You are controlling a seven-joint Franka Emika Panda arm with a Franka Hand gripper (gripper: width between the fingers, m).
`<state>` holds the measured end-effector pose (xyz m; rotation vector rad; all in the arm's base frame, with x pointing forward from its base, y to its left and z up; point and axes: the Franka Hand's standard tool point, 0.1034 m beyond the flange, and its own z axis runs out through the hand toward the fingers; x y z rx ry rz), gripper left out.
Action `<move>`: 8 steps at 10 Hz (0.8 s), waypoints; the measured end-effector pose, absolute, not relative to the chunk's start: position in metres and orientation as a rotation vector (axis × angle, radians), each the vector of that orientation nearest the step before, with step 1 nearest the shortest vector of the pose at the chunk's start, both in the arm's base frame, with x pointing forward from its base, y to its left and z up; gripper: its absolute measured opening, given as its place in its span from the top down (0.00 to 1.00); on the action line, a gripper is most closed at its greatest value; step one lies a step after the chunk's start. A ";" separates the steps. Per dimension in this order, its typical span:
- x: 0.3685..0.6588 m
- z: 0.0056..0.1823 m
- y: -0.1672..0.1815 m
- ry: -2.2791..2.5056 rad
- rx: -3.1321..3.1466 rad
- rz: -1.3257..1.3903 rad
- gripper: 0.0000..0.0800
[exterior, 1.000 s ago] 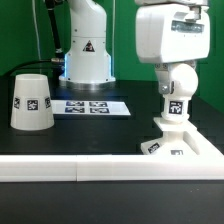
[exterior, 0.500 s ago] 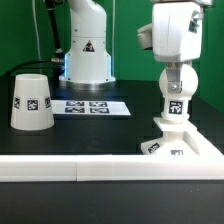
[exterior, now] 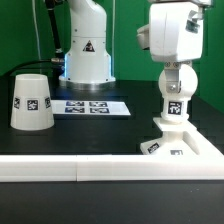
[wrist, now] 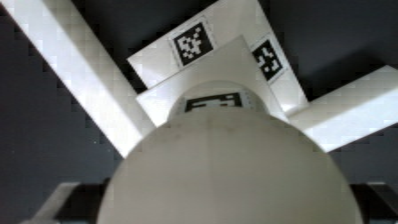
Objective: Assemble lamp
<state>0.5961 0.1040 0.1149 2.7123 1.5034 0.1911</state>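
The bulb point(exterior: 176, 108) stands upright on the square stepped base point(exterior: 186, 146) at the exterior view's right. My gripper point(exterior: 177, 76) hangs straight down over it, with the fingers on either side of the ball top. In the wrist view the bulb point(wrist: 222, 150) fills the space between my fingers point(wrist: 50, 200), and a dark gap shows at each side, but the jaws are closed on it. The base point(wrist: 222, 45) shows beyond the bulb with its tags. The cup-shaped shade point(exterior: 32, 100) stands mouth down at the exterior view's left, far from the gripper.
The marker board point(exterior: 92, 106) lies flat between the shade and the base. Long white bars point(exterior: 70, 170) form a low wall along the front and meet beside the base point(wrist: 80, 75). The arm's pedestal point(exterior: 86, 50) stands behind the marker board.
My hand has turned about its vertical axis over the bulb, mostly in the first half second. The bulb's tag has stayed facing the same way. The shade and base have not moved.
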 end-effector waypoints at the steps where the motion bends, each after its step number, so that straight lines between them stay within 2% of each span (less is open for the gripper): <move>1: 0.595 0.115 0.105 1.285 2.833 0.200 0.28; 8: 0.599 0.114 0.103 0.420 3.120 0.241 0.28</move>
